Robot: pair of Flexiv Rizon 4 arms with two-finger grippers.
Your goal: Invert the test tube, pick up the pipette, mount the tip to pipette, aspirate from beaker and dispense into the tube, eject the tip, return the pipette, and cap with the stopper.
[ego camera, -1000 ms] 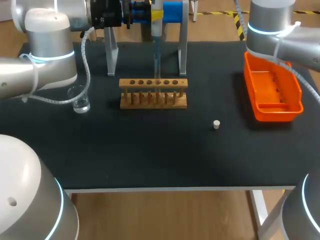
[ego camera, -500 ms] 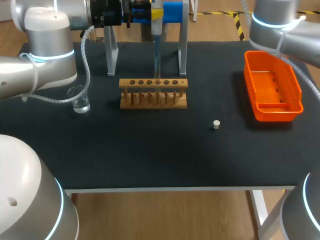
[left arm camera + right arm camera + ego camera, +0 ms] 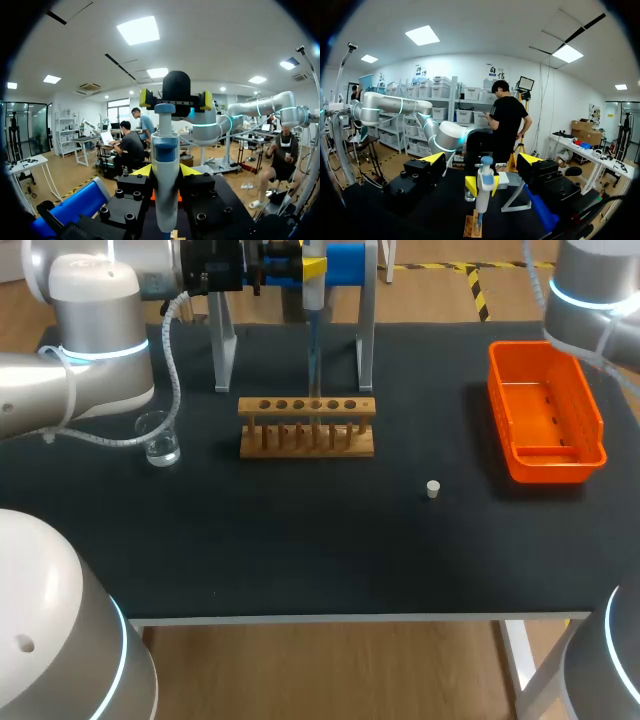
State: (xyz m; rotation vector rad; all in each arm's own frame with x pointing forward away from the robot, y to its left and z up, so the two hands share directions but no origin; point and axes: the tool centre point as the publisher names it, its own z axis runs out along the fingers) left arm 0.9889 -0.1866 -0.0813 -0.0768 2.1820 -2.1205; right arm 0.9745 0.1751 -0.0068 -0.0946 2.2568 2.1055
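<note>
Pipette point(image 3: 165, 185) position: upright, pinched between the two yellow-tipped fingers of the left gripper point(image 3: 165, 171), with one finger on each side of the white barrel. The blue band and the plunger knob stand above the fingers.

In the head view, the left arm point(image 3: 95, 335) enters from 9 o'clock. It holds its gripper at the 12 o'clock edge of the table point(image 3: 300, 540), between the legs of the metal stand point(image 3: 365, 340). The thin lower end of the pipette points straight down at the wooden test tube rack point(image 3: 307, 427), over one of its middle holes. Whether it enters a tube there cannot be determined.

Right gripper point(image 3: 481, 159): fingers spread wide, nothing between them. It faces the pipette head-on at about the same height and is well apart from it. The pipette and the left gripper lie directly ahead of the right gripper, with the rack beneath them. In the head view, the right arm point(image 3: 590, 290) enters at 1 o'clock.

Other items, head view, located from the rack:
- Clear glass beaker point(image 3: 160, 440): 9 o'clock, near the rack, not touching it.
- Stopper point(image 3: 432, 489): 4 o'clock, alone on the black table surface.
- Orange bin point(image 3: 597, 415): 3 o'clock, well apart, near the table edge.
</note>
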